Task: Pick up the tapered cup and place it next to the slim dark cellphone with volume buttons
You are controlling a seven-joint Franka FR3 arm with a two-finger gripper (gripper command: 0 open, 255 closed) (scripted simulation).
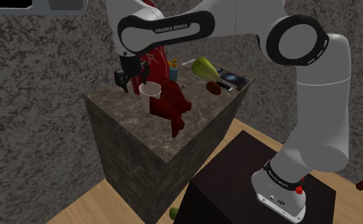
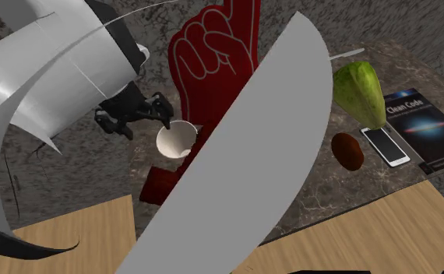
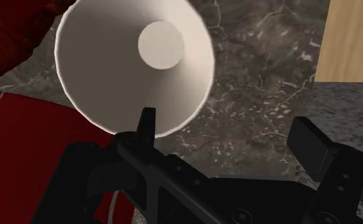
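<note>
Claw (image 3: pixel 228 124) gapes wide, holding nothing; cup (image 3: pixel 132 63) stands on the table (image 3: pixel 256 57) beside the red foam hand (image 2: pixel 213 54), well apart from the phone (image 2: pixel 385 145); one finger sits over its rim, so descending could tip it.

Matt off-white cup (image 3: pixel 132 63), veined dark stone counter (image 1: pixel 135 143); pale wood floor (image 2: pixel 368 233)
</note>
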